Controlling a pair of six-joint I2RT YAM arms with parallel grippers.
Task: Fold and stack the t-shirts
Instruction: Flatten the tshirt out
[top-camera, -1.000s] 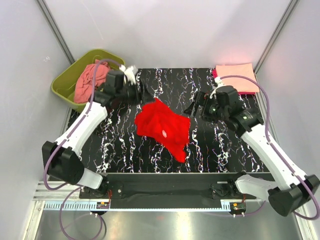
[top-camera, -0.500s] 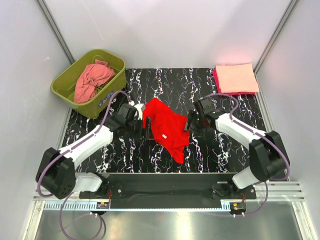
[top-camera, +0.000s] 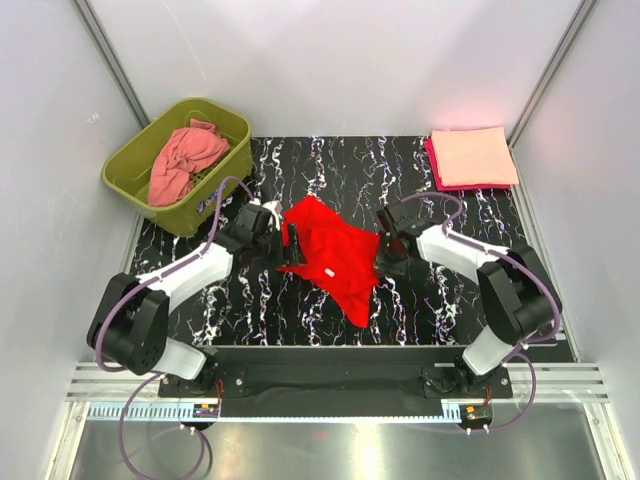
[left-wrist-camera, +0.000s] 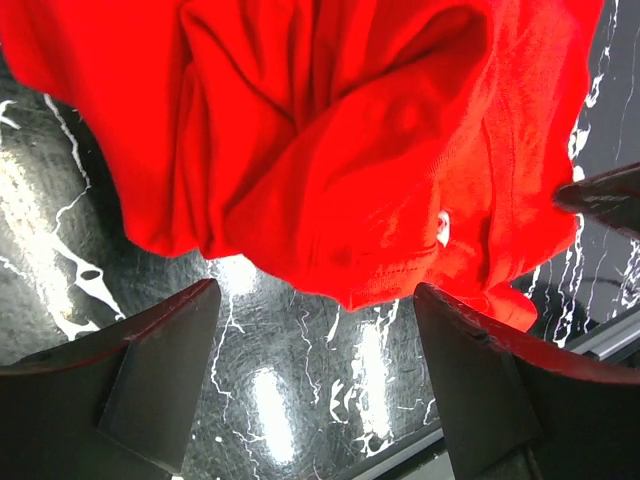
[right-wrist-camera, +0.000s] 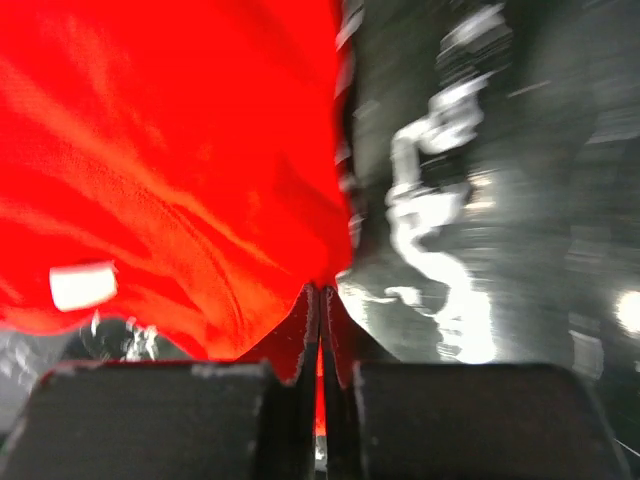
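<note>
— Where was everything, starting from your left?

— Far left, the olive tub (top-camera: 128, 172) held the salmon-pink t-shirt (top-camera: 180, 165), bunched up. My left gripper (top-camera: 285, 245) sat low at the left edge of the red t-shirt (top-camera: 330, 255), jaws spread wide with nothing between them. From its wrist, the hem lay just ahead of the fingertips.

— And the shirt itself?

— It was a crumpled heap mid-table, its long run slanting from far left to near right. My right gripper (top-camera: 384, 257) was pressed against its right edge, jaws closed on a pinch of red hem.

— So which arm mattered next?

— The left, I judged. The cloth edge lay straight in front of it, and it needed to close there so both arms could draw the heap out flat.

— Was there room?

— There was bare table (top-camera: 450, 300) on either side and toward me. The tub stood close behind my left arm. The folded peach t-shirt (top-camera: 475, 155) lay on the magenta t-shirt (top-camera: 432, 165) in the far right corner, well apart.
</note>
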